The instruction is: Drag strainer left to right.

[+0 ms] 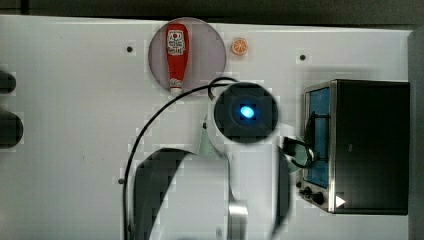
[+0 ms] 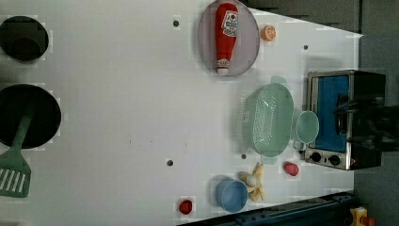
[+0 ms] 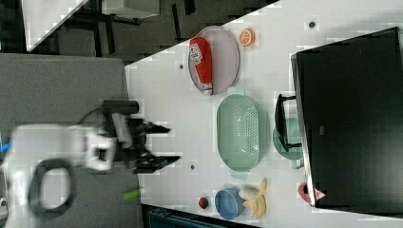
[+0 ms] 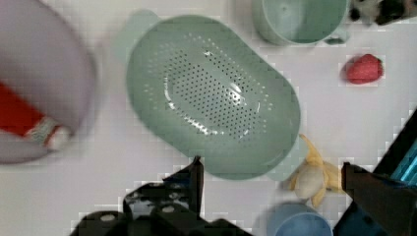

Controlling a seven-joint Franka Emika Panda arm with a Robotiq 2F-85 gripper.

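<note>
Strainer (image 3: 238, 132) sits well off from gripper (image 3: 159, 143) toward the right view's right, long axis running up-down there, fingers spread wide w/ nothing held.

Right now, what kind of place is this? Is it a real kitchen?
Probably a pretend kitchen set up on a white table: there is a toaster oven, a green strainer and a ketchup bottle lying on a plate.

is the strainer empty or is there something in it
Empty. The strainer sits upright on the table with its open side up, and the wrist view shows its perforated base bare; the left view agrees.
</note>
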